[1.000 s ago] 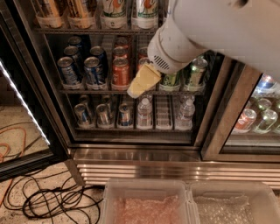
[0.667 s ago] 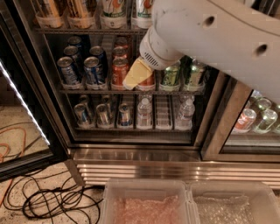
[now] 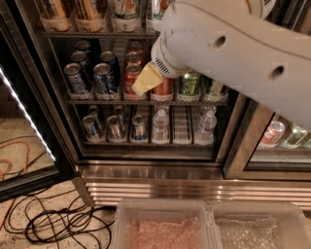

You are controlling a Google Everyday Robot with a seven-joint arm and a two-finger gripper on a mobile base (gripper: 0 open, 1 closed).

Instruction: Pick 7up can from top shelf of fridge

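- Step in hand: the approach. The gripper (image 3: pixel 145 80) hangs in front of the middle rack, level with an orange-red can (image 3: pixel 132 73), and is not yet up at the top shelf (image 3: pixel 87 34).
- Gripper state: cannot tell whether it is open or closed. Only its pale yellow tip shows below the white arm (image 3: pixel 233 53), and nothing is seen held in it.
- Task item: the 7up can (image 3: pixel 127 10) stands upright on the top shelf, cut off by the upper edge of the view. Tan cans (image 3: pixel 90 9) stand to its left, and a similar white can just to its right is partly hidden by the arm.
- Next move, as judged: raise the gripper to the top shelf, line it up with the 7up can and reach in, keeping clear of the neighbouring cans.
- Fridge (image 3: pixel 170 187), contents:
  - The middle rack holds blue cans (image 3: pixel 77 78), orange-red cans and green cans (image 3: pixel 189 85).
  - The lower rack holds short cans (image 3: pixel 92 127) and water bottles (image 3: pixel 160 126).
- Left bin (image 3: pixel 160 203): clear plastic, in the foreground, holding pinkish padding.
- Right bin (image 3: pixel 257 205): clear plastic, touching the left bin, holding pale padding.
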